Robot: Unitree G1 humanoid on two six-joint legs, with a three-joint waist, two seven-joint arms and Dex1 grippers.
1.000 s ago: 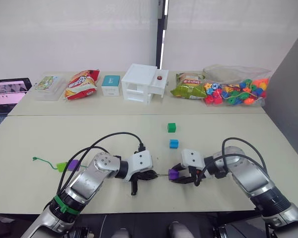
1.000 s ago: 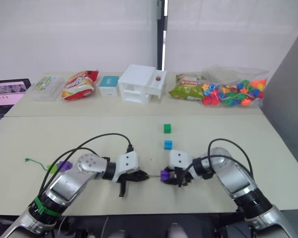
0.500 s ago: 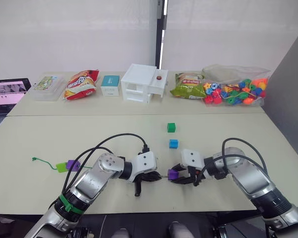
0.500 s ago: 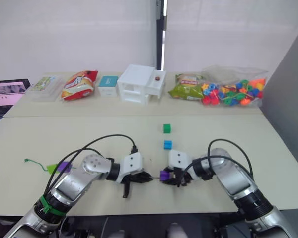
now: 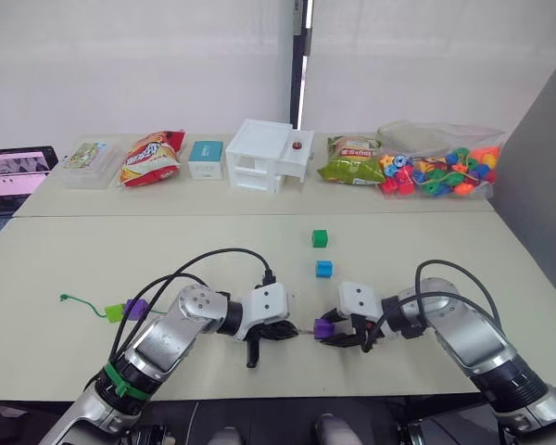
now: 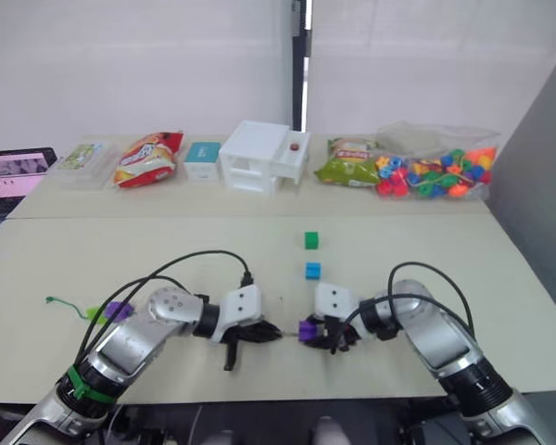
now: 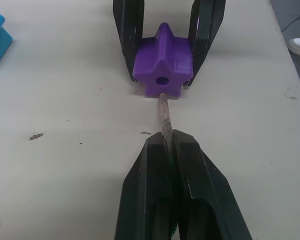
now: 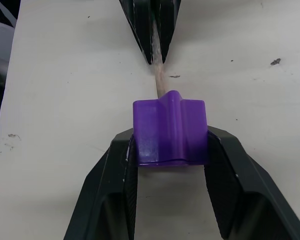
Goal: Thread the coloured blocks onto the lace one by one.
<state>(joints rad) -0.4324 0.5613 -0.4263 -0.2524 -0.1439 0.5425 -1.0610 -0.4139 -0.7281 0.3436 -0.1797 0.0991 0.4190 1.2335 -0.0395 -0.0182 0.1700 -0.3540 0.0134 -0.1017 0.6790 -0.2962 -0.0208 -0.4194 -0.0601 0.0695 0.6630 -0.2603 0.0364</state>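
Observation:
My right gripper [image 8: 169, 137] is shut on a purple block [image 8: 170, 131] resting on the table near the front edge. My left gripper [image 7: 166, 141] is shut on the greyish tip [image 7: 163, 112] of the lace, and the tip's end touches the purple block [image 7: 164, 67] just below its hole. The green lace [image 5: 82, 303] trails off to the left, with a lime green block [image 5: 115, 312] and a second purple block [image 5: 136, 307] on it. A blue block [image 5: 324, 269] and a dark green block [image 5: 320, 238] lie loose, farther back on the table.
Along the back table stand a clear bag of bright beads [image 5: 440, 171], two snack bags [image 5: 153, 158] [image 5: 352, 159], a white drawer box [image 5: 269, 155], a small teal box [image 5: 207, 158], a clear container [image 5: 90, 159] and a tablet [image 5: 14, 176]. Black cables [image 5: 213, 255] loop over both arms.
My left gripper pushed the lace tip right toward the purple block, then eased slightly back left. The right gripper and its block stayed put.

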